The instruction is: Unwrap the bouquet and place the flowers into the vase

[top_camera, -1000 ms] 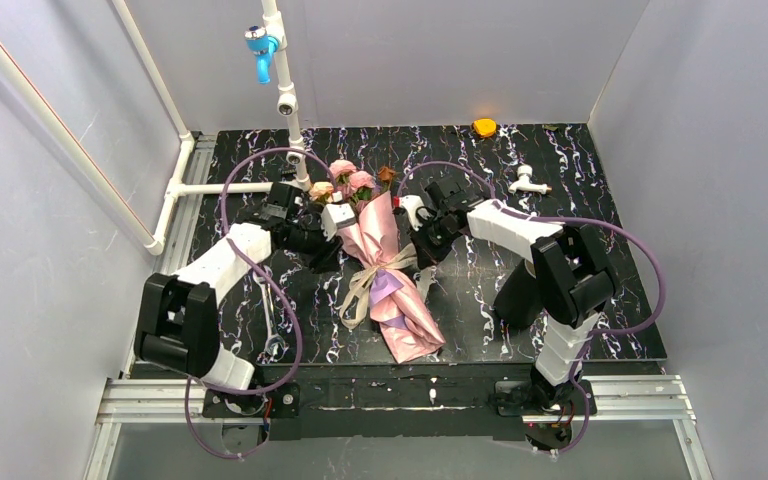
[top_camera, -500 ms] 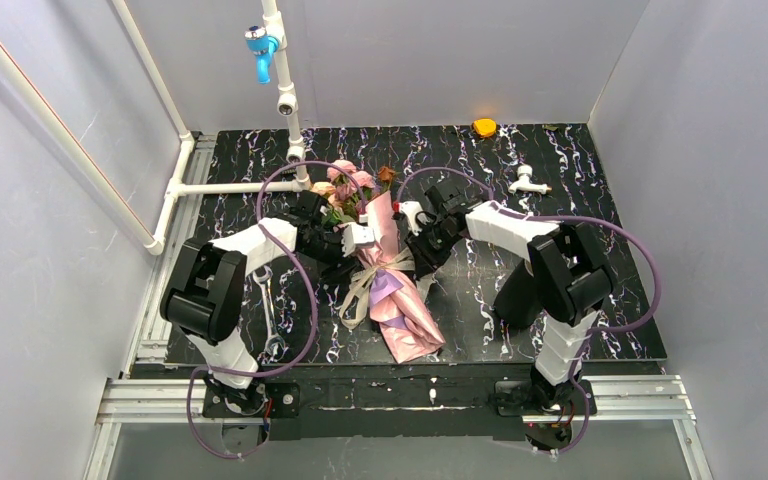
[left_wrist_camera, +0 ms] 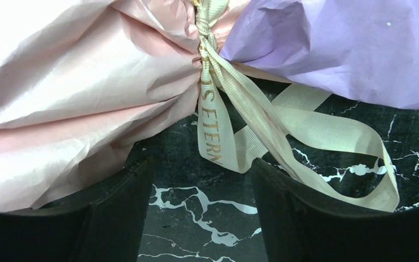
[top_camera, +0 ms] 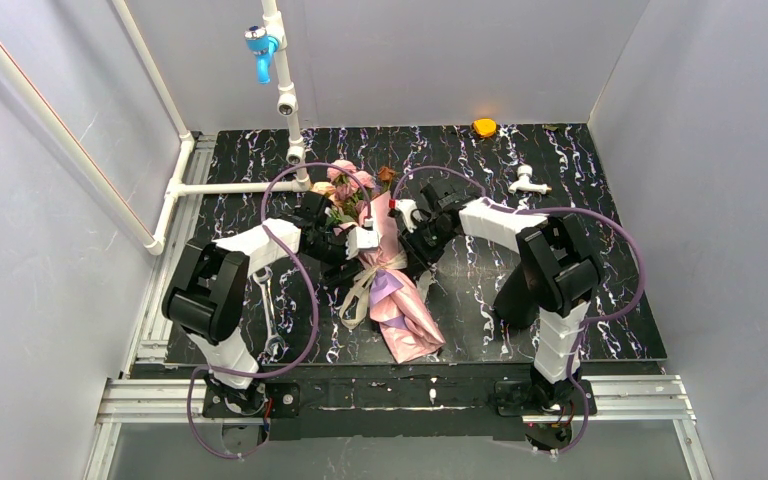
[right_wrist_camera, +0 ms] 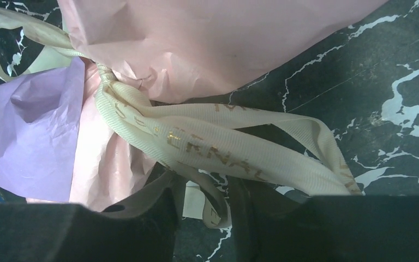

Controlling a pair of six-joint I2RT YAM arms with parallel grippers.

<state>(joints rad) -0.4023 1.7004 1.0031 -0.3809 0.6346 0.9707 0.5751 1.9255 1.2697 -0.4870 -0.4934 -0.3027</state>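
Now left gripper (left_wrist_camera: 202,174), right gripper (right_wrist_camera: 204,188) gape at ribbon (left_wrist_camera: 210,131).

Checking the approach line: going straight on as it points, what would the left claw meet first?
The left claw would likely first meet the beige printed ribbon tail hanging from the knot on the pink paper bouquet; depth is unclear.

Bright even light, soft shadows, pink paper (left_wrist_camera: 38,43) seemingly overexposed
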